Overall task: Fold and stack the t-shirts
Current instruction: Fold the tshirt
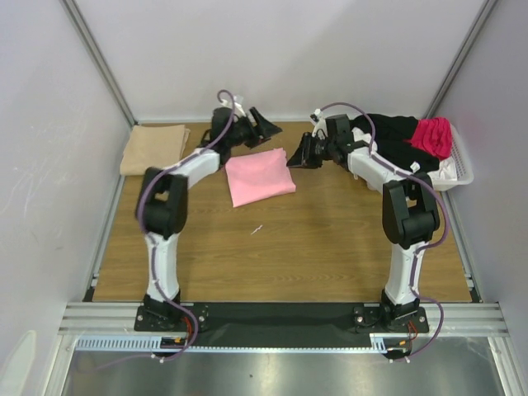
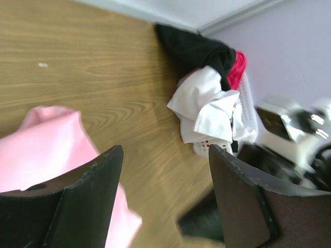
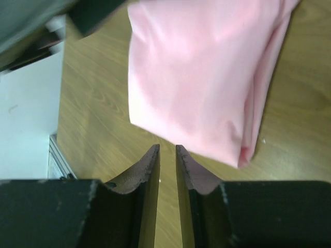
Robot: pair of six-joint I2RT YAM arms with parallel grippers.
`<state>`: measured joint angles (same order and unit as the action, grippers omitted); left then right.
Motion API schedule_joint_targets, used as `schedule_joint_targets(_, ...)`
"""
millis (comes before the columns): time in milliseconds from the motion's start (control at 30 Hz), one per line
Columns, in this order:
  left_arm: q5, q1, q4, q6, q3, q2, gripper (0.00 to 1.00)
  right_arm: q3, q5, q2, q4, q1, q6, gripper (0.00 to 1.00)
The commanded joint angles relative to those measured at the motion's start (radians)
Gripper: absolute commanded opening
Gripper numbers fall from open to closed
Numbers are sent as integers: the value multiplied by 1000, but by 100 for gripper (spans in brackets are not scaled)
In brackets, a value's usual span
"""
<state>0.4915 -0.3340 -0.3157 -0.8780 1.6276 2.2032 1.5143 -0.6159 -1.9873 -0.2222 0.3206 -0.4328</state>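
Observation:
A folded light pink t-shirt (image 1: 260, 176) (image 3: 201, 77) (image 2: 46, 150) lies on the wooden table at the back middle. At the back left rests a folded tan t-shirt (image 1: 154, 148). Black (image 1: 388, 132) (image 2: 194, 49), magenta (image 1: 433, 134) (image 2: 237, 70) and white (image 1: 441, 172) (image 2: 207, 103) t-shirts are heaped in the basket. My left gripper (image 1: 264, 126) (image 2: 165, 150) hovers behind the pink shirt's far edge, wide open and empty. My right gripper (image 1: 299, 154) (image 3: 167, 147) is just beyond the pink shirt's right corner, with a narrow gap between its jaws and nothing in it.
The white plastic basket (image 1: 464, 161) (image 2: 249, 98) stands at the back right against the wall. A small white scrap (image 1: 256, 228) lies on the table in front of the pink shirt. Walls close in the left, back and right sides.

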Motion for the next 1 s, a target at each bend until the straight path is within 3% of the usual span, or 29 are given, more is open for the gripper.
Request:
schedule_joint_targets(0, -115, 27, 233, 172, -106, -262, 73, 46, 4, -34, 69, 5, -40, 24)
schedule_joint_targets(100, -175, 27, 352, 229, -234, -382, 73, 81, -2, -99, 72, 20, -23, 24)
schedule_joint_targets(300, -185, 29, 381, 234, -472, -482, 73, 116, 22, -160, -37, 40, 58, 21)
schedule_joint_targets(467, -249, 29, 447, 274, -511, -484, 73, 73, 82, -157, -111, 38, 141, 21)
schedule_joint_targets(967, -312, 30, 501, 330, -549, -448, 73, 53, 160, -122, -140, 38, 152, 20)
